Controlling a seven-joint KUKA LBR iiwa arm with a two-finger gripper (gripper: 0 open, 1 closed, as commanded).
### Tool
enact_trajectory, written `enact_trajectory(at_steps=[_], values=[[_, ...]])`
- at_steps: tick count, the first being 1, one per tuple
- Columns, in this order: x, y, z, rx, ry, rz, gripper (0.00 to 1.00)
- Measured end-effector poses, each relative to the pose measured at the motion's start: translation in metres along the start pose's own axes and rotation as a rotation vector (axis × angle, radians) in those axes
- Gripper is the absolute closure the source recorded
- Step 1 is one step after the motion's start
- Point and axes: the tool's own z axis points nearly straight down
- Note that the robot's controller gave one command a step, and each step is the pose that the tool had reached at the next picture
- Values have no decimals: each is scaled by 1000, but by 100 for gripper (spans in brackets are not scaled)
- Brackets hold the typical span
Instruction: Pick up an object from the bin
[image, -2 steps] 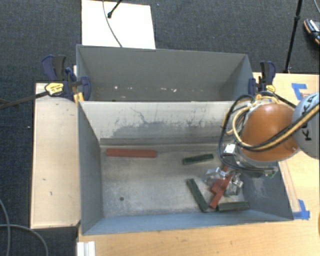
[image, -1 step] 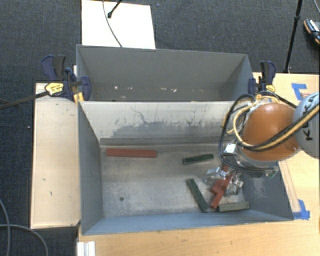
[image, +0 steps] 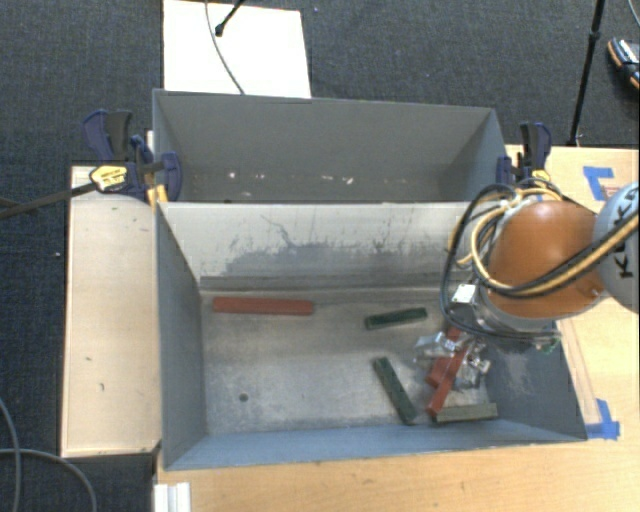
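Camera view: the arm comes in from the right, its orange cover (image: 535, 255) looped with cables (image: 478, 228), and hangs over the right end of the bin (image: 300, 250). The gripper (image: 457, 362) is low over the floor near the bin's near right corner. Right under it lies a red bar (image: 438, 392). The bar's upper end runs up beneath the gripper's metal parts and is hidden there, and its lower end points toward the near edge. Whether the gripper is open, closed or gripping this bar cannot be told, because its tip is a blur of metal over the bar's top.

A grey bar (image: 466, 412) lies along the near edge, touching or just beside the red bar's lower end. A green bar (image: 394, 390) lies aslant just to the left of the red bar, with its lower end close to the near edge. A short green bar (image: 395, 319) lies farther back, near the foot of the far wall and left of the gripper. A long red bar (image: 262, 307) lies along the foot of the far wall toward the left side, well apart from the rest.
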Motion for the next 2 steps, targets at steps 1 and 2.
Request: enact_trajectory(at_steps=[1, 2], values=[[0, 0, -23, 0, 0, 1, 100], [0, -1, -42, 6, -2, 2, 100]])
